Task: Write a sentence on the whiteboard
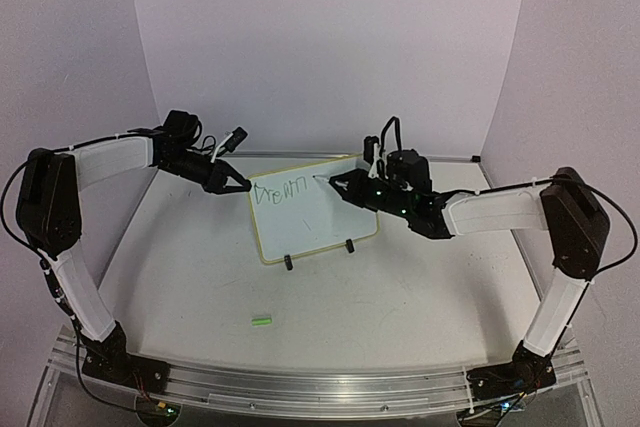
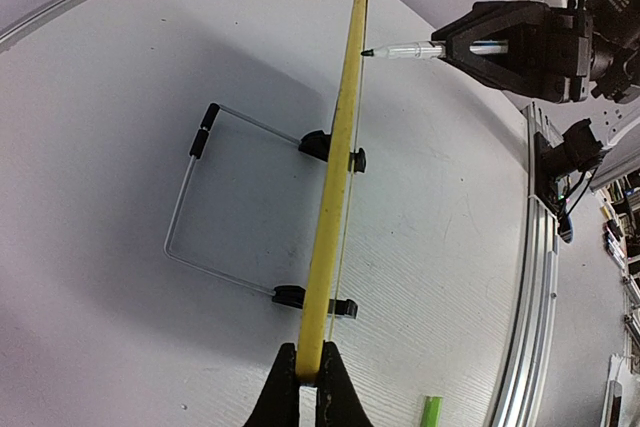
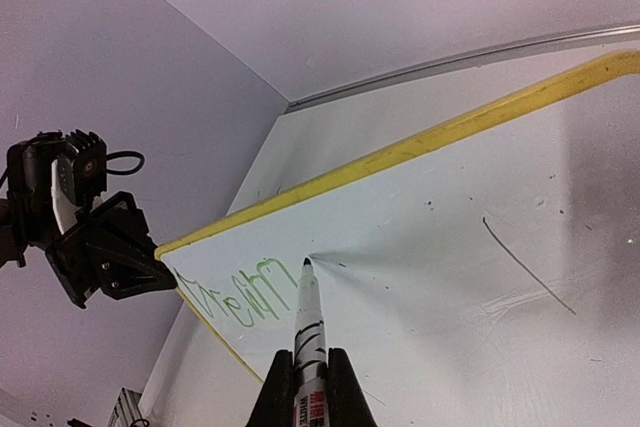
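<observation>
The board [image 1: 315, 209], seemingly light and stiff, is clamped at its frame by the left hand [image 1: 242, 186]; the marker [image 3: 308, 322] is clamped in the right hand [image 1: 336, 184].

Toward ten o'clock on the face of the whiteboard [image 1: 322, 222], green marker letters [image 1: 282, 190] read roughly "Dream"; the last strokes are too scrawled for me to be sure. The marker [image 3: 305, 307] in my right gripper [image 3: 306, 367] bears red and black print on its barrel, too small to read.
</observation>
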### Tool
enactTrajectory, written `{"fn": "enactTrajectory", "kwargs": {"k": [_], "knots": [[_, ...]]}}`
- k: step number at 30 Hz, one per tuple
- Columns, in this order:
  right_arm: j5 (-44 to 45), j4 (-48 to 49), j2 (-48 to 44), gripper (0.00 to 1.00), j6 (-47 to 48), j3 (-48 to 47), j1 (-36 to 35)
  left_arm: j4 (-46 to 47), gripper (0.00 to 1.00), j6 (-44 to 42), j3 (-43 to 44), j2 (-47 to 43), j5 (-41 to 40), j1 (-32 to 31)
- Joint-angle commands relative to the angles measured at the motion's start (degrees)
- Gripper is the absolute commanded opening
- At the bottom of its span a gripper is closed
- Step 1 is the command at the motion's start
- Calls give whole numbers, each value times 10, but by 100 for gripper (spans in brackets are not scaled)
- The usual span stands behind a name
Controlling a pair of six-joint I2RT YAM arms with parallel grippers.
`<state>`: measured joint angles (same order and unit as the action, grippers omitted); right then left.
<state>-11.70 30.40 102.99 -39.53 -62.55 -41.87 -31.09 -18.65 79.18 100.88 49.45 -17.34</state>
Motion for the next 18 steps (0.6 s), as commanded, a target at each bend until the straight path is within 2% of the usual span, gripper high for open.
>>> {"fn": "enactTrajectory", "kwargs": {"k": [1,18], "knots": [[-4,21,11,0,-3,-29,1,-36,0,-17,5,-5,-27,-9],[-23,9,26,0,3,-31,1,-37,0,-18,6,-6,-27,-10]]}}
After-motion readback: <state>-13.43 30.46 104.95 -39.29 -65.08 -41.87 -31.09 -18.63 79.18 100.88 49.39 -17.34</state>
